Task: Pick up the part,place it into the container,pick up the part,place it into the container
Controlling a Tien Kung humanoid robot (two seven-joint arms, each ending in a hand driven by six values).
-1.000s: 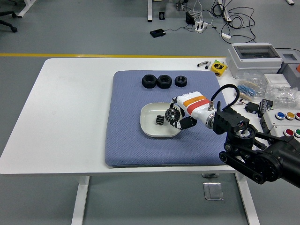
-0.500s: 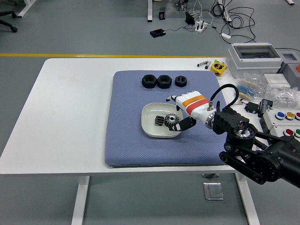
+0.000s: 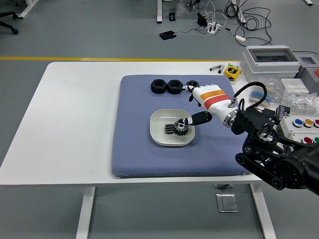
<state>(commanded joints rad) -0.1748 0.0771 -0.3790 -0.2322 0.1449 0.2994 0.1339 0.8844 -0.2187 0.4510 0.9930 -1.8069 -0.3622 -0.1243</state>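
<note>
A white bowl (image 3: 158,117) sits on the blue mat (image 3: 134,149) and holds two black gears (image 3: 178,130) side by side. My right hand (image 3: 192,105), white with an orange band, hovers just right of and above the bowl, open and holding nothing. Its thumb (image 3: 198,119) reaches over the bowl's right rim, and its fingers (image 3: 191,89) spread towards the back of the mat. There, three black nut-like parts lie in a row: two larger ones (image 3: 158,86) (image 3: 174,86) and a smaller one (image 3: 192,83) partly hidden by my fingers. The left arm is out of view.
Right of the mat stand a grey box (image 3: 269,62), a yellow tape measure (image 3: 232,71), bags of small parts (image 3: 261,94) and a push-button panel (image 3: 304,124). The table's left half (image 3: 75,119) is bare white surface.
My right hand let go of the gear, which now lies in the bowl beside the first one. The hand opened and lifted back towards the row of nuts.
</note>
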